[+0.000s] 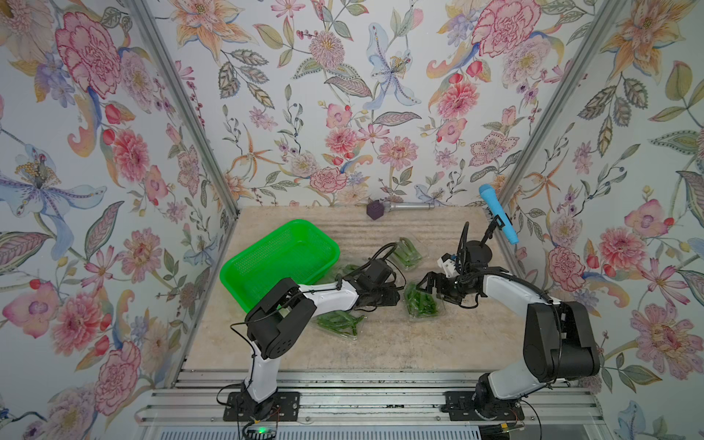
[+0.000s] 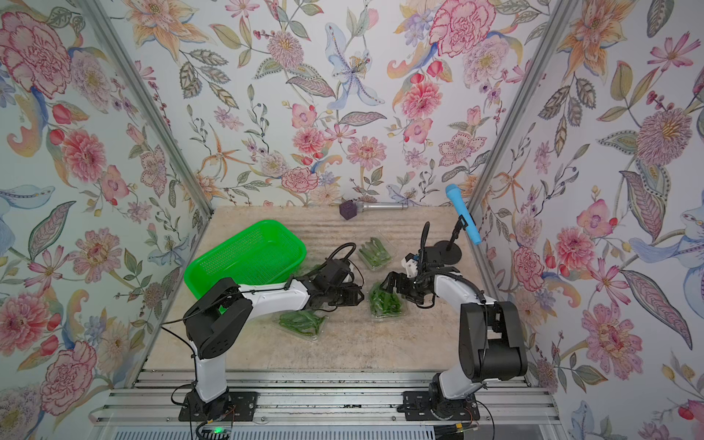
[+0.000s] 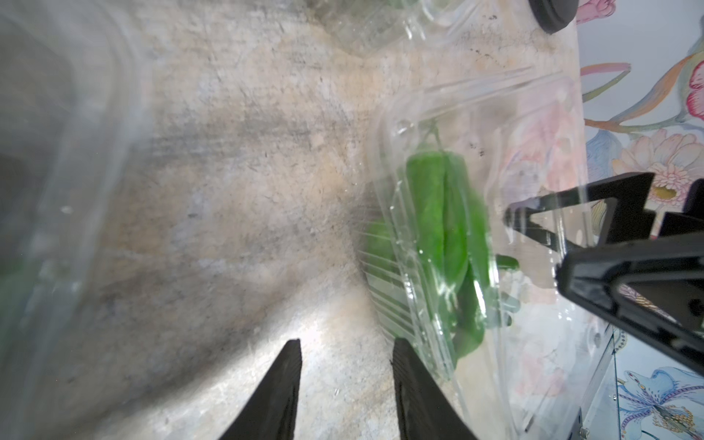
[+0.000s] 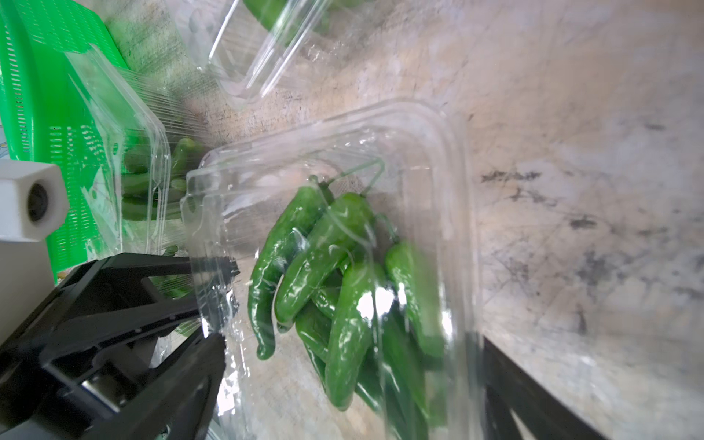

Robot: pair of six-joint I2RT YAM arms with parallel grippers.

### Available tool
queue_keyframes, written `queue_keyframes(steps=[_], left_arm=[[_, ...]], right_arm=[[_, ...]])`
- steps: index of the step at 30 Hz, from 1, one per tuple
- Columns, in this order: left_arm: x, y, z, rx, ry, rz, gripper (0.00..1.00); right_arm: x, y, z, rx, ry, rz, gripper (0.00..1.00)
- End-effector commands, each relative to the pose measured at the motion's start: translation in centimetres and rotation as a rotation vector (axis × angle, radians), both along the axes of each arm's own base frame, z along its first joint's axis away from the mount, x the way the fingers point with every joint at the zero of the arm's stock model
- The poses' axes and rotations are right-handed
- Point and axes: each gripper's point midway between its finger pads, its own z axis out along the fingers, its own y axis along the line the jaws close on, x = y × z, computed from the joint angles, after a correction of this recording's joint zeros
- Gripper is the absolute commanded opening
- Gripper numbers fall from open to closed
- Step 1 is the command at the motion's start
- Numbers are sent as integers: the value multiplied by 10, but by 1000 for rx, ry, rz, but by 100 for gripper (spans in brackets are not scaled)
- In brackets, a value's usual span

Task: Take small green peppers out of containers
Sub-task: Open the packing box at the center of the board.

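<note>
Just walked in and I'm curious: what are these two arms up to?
Work centres on one clear container of small green peppers. The right gripper hangs wide open over it; the left gripper, partly open, sits at its edge. The peppers are inside, and the green basket holds nothing.

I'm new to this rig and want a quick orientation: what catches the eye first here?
The loud floral wallpaper covers all three walls. On the table, the bright green basket sits at the left rear. The left hand and right hand meet mid-table at a clear container packed with small green peppers.
</note>
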Motion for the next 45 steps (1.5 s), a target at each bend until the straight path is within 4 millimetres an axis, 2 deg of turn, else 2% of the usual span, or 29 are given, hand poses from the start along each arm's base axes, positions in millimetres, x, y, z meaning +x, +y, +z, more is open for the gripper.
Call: queue_keyframes(steps=[1, 6, 13, 19, 32, 45], left_arm=[[10, 4, 19, -71, -22, 45, 43], [18, 3, 11, -48, -14, 34, 42], [24, -5, 22, -80, -33, 23, 42], [26, -11, 23, -90, -31, 7, 41], [23, 0, 18, -78, -25, 25, 40], [24, -3, 13, -80, -17, 17, 39]], right_arm=[[3, 0, 2, -15, -6, 12, 100], [4, 1, 3, -12, -7, 12, 100], [5, 1, 4, -11, -9, 9, 100], [7, 1, 4, -10, -8, 8, 100], [8, 2, 5, -6, -9, 8, 99], [8, 2, 6, -3, -10, 8, 99]])
